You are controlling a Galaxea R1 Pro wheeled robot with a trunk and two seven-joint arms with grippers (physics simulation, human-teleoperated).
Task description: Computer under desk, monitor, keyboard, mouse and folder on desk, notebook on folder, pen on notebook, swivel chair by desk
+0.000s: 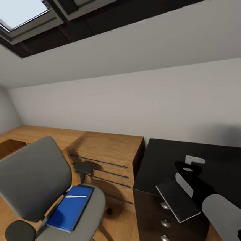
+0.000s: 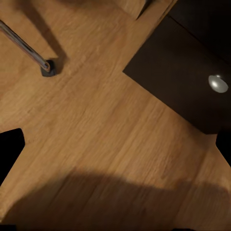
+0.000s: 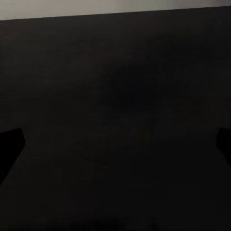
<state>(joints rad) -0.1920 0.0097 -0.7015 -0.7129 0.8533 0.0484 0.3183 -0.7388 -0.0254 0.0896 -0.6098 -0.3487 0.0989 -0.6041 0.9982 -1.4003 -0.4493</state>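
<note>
One folder (image 1: 70,209) and one pen (image 1: 76,196) lie on one swivel chair (image 1: 39,194).

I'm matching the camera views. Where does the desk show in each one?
Head view: the desk is at lower right, drawers below its near edge.
Left wrist view: its dark drawer front meets the wood floor.
Right wrist view: its black top reaches the pale wall.
Shared landmark: silver drawer knob.
</note>
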